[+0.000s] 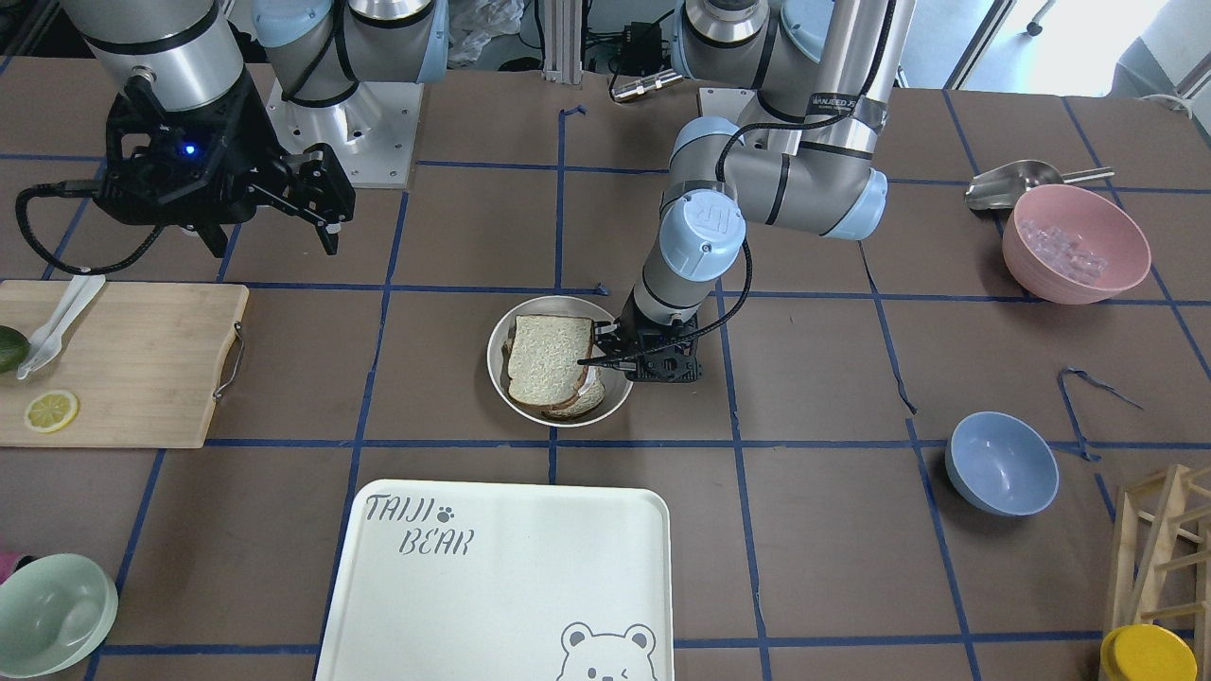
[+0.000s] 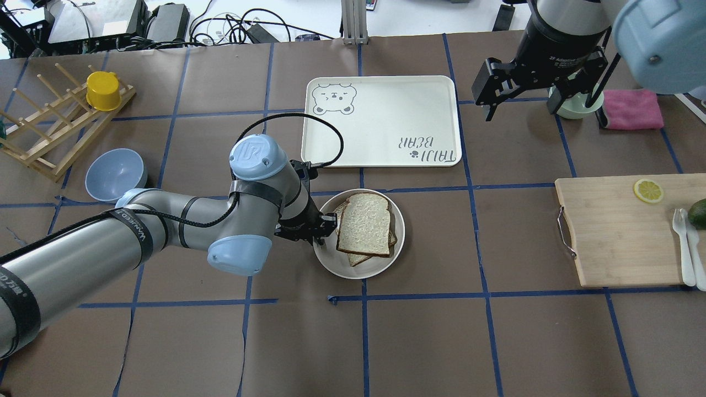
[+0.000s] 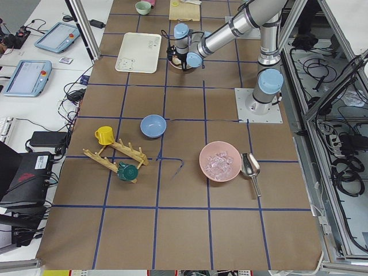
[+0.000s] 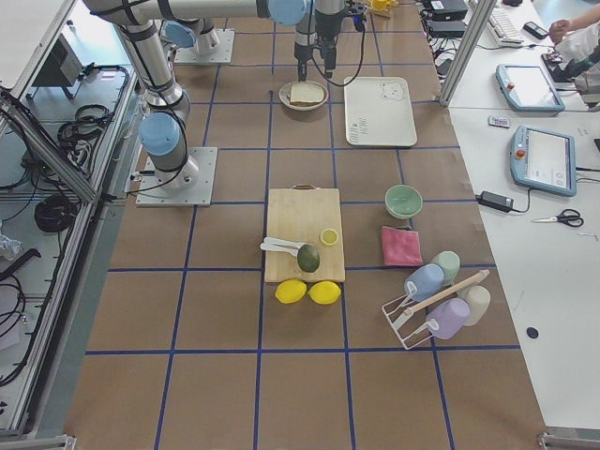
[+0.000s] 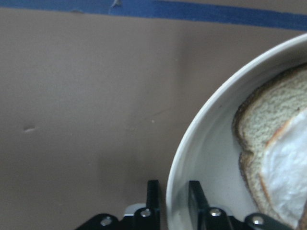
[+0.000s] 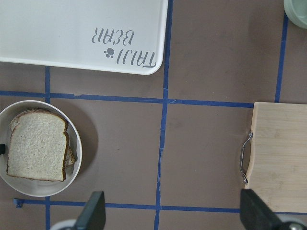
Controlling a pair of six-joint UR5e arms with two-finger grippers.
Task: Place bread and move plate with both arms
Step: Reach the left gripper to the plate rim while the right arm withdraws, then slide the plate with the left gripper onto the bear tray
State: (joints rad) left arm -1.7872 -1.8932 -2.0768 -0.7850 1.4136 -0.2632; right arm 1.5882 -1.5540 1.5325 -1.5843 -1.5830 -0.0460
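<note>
The round cream plate (image 2: 337, 266) sits at mid-table. The plain bread (image 2: 364, 223) lies on top of another slice in it; the left wrist view shows white egg on that lower slice (image 5: 288, 163). My left gripper (image 2: 325, 229) is low at the plate's left rim, and its fingers (image 5: 153, 201) are closing on either side of the rim (image 5: 201, 129). My right gripper (image 2: 538, 107) hangs high over the table's right side, wide open and empty. Its wrist view looks down on the plate (image 6: 43, 189) and the bread (image 6: 36, 151).
The bear-print tray (image 2: 380, 121) lies just beyond the plate. A wooden cutting board (image 2: 612, 231) with a lemon slice, white cutlery and an avocado is on the right. A blue bowl (image 2: 113, 173) and a wooden rack (image 2: 49, 138) stand on the left.
</note>
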